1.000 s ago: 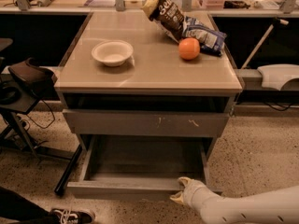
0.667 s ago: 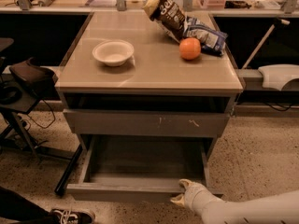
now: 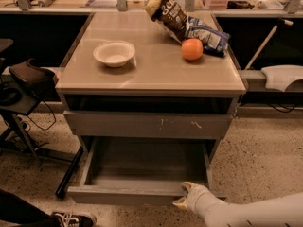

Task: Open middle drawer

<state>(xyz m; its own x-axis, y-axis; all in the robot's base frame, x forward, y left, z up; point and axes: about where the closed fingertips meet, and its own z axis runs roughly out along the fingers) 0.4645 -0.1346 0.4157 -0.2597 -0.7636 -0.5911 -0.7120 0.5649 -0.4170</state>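
The middle drawer is pulled far out from the cabinet. Its plain grey front faces me and its shallow grey tray interior holds nothing. My gripper, white and coming in from the lower right, sits at the right part of the drawer's front rim. One finger is over the rim on the inside and the other is on the outside face, so it is partly open around the front panel. Above the drawer is a wider grey front with white scratch marks.
On the cabinet top are a white bowl, an orange and two snack bags. A black stand with cables is on the left. A shoe is at the lower left, and a white device is on the right.
The gripper has shifted very slightly at the drawer front. The drawer and the tabletop objects are as they were.
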